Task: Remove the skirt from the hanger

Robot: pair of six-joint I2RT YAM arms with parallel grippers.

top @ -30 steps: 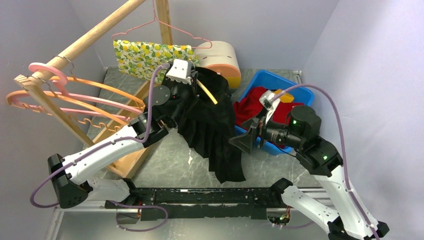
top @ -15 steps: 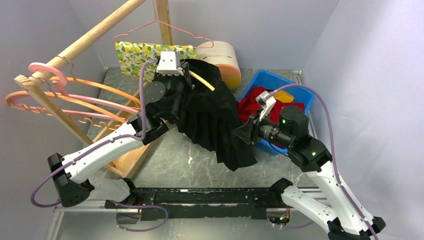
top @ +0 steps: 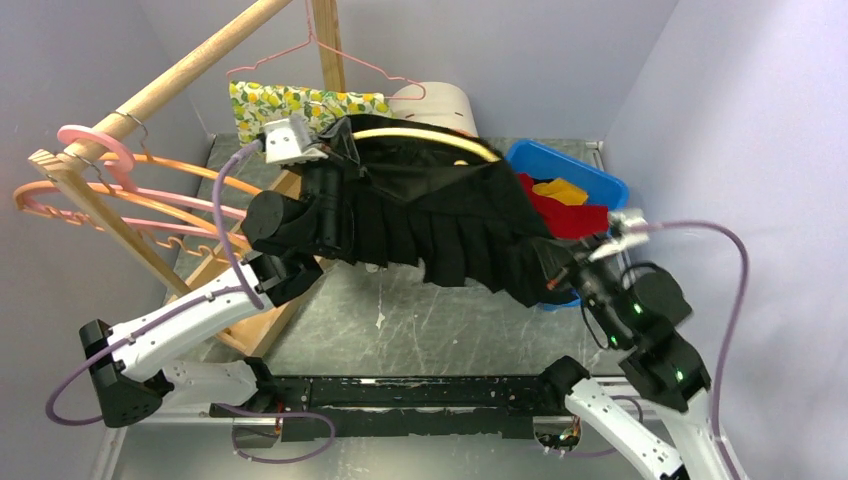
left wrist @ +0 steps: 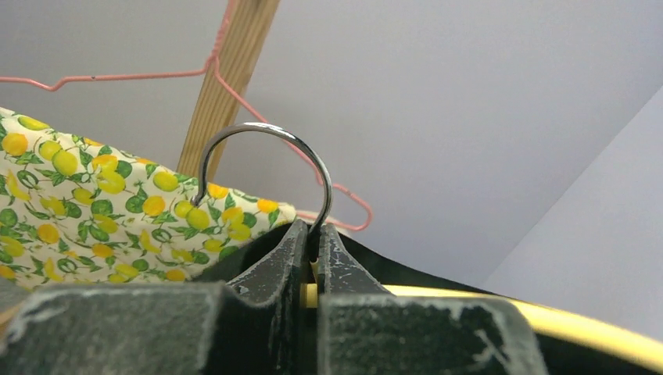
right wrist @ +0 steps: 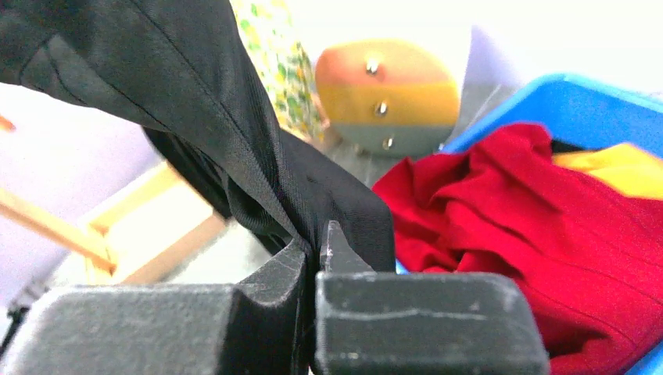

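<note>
A black pleated skirt is stretched sideways over a yellow hanger held above the table. My left gripper is shut on the hanger at the base of its metal hook. The yellow bar runs off to the right in the left wrist view, where that gripper pinches the neck. At the skirt's right end my right gripper is shut on a bunched fold of it. In the right wrist view the black fabric rises up and left from the closed gripper.
A blue bin with red and yellow clothes sits just behind the right gripper. A wooden rack at left carries pink and orange hangers. A lemon-print cloth hangs on a pink wire hanger. An orange and cream object stands at the back.
The right gripper closed on the skirt's lower edge. The left arm swung the hanger up and left, so the skirt is now pulled out flat.
</note>
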